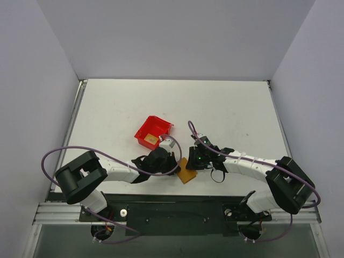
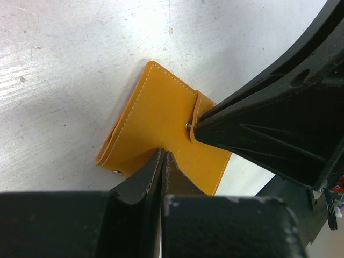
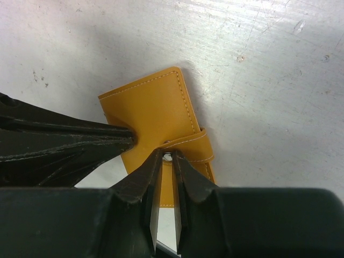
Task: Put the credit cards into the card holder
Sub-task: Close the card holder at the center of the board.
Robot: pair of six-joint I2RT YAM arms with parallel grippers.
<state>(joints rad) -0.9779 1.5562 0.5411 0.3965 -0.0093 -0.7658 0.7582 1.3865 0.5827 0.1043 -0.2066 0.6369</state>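
The card holder (image 1: pixel 186 172) is a folded orange-tan wallet lying flat near the table's front edge, between the two arms. My left gripper (image 2: pixel 163 152) is shut, and its tips press down on the wallet's cover (image 2: pixel 156 123). My right gripper (image 3: pixel 168 155) has its jaws almost together on the end of the wallet's tab (image 3: pixel 196 146), with the silver snap between the tips. The tab curls up off the cover. A tan credit card (image 1: pixel 151 141) lies inside the red bin (image 1: pixel 161 124).
The red bin stands just behind the left gripper, close to its wrist. The table's front edge and the black mounting rail (image 1: pixel 177 212) run right below the wallet. Purple cables (image 1: pixel 80 149) loop over both arms.
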